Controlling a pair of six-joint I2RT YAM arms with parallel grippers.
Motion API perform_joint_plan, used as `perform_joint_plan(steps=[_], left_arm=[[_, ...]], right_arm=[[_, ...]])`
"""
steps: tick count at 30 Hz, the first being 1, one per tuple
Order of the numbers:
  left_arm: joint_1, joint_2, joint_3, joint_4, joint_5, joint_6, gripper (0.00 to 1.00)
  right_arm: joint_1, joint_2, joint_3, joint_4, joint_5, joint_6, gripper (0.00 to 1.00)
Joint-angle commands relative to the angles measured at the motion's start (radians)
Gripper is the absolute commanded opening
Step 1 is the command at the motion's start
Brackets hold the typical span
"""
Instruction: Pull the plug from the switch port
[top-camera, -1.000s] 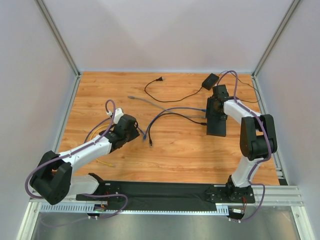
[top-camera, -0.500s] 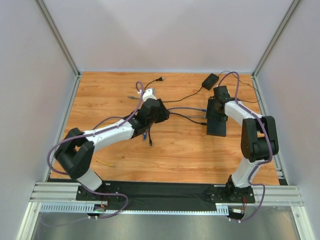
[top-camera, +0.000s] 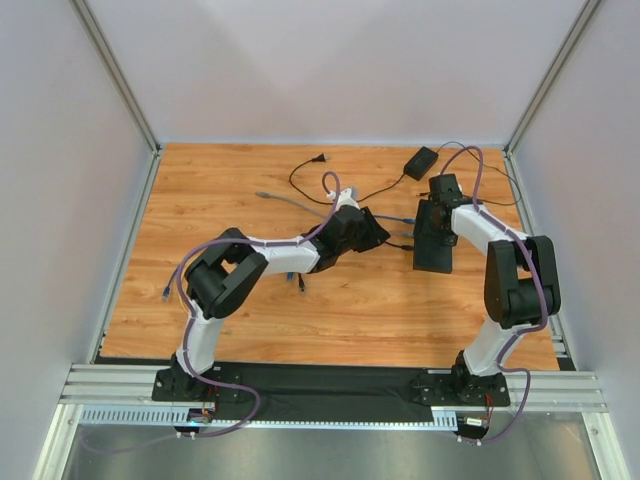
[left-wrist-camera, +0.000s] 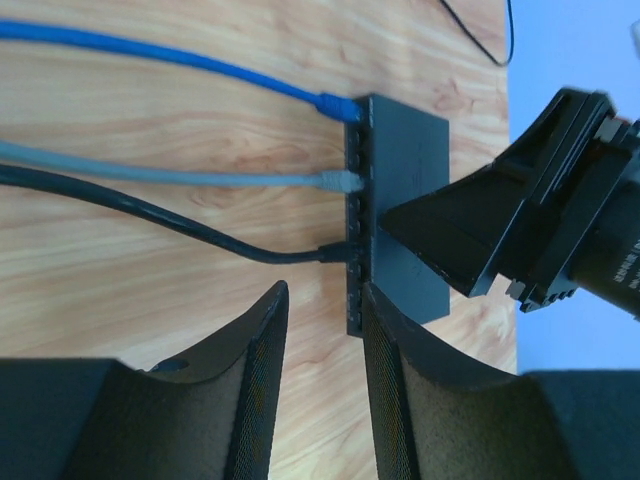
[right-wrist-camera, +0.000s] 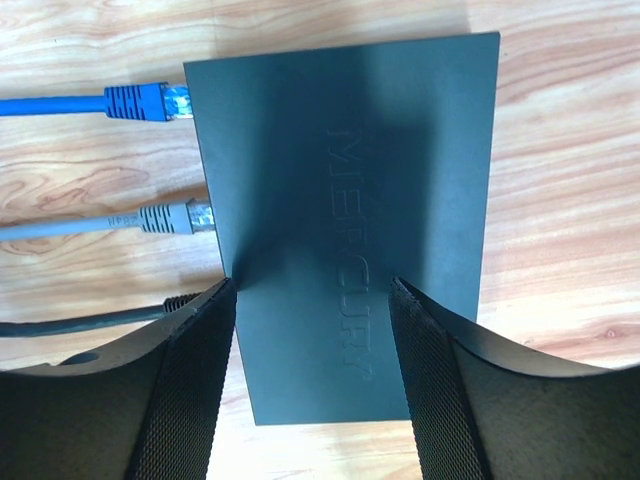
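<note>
The wooden table (top-camera: 300, 320) carries the switch (left-wrist-camera: 405, 200), which lies under the right gripper (right-wrist-camera: 313, 285) and just ahead of the left gripper (left-wrist-camera: 322, 290), port row facing the left jaws. The right jaws stand wide, both fingers over the switch's top face rather than clamped on its sides. They seem to be pinning it down, though firm contact cannot be confirmed. The left jaws are partly open with nothing between them.

Three leads run in from the left jaws' side: the blue cable (left-wrist-camera: 150, 50) farthest off, the grey cable (left-wrist-camera: 150, 172) next, and the black cable (left-wrist-camera: 150, 205) closest. The black plug (left-wrist-camera: 333, 252) sits almost straight ahead of the gap, so it looks like the target.

To do this well, the left jaws should advance until the plug body, not the soft cord, lies between the fingers, then close and draw straight back along the port axis. The right gripper should bear down so the box does not slide.

The overhead view alone shows both arms meeting at the switch and the power adapter (top-camera: 420, 160) beyond the right jaws. The left wrist view alone shows the port row, and it also shows the black plug. In the right wrist view the left finger hides that plug, but the blue plug (right-wrist-camera: 148, 102), the grey plug (right-wrist-camera: 172, 216) and the embossed lettering show clearly.
</note>
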Motion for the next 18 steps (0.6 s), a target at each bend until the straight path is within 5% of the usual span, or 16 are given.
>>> perform_joint_plan(steps=[1,18], left_arm=[[-0.05,0.014,0.076,0.093,0.02,-0.053,0.43],[-0.119,0.177,0.186,0.066,0.022,-0.253,0.47]], right_arm=[[-0.006,-0.059,-0.006,0.034,0.017,0.019,0.65],[-0.046,-0.031,-0.026,0.031,0.059,0.035,0.65]])
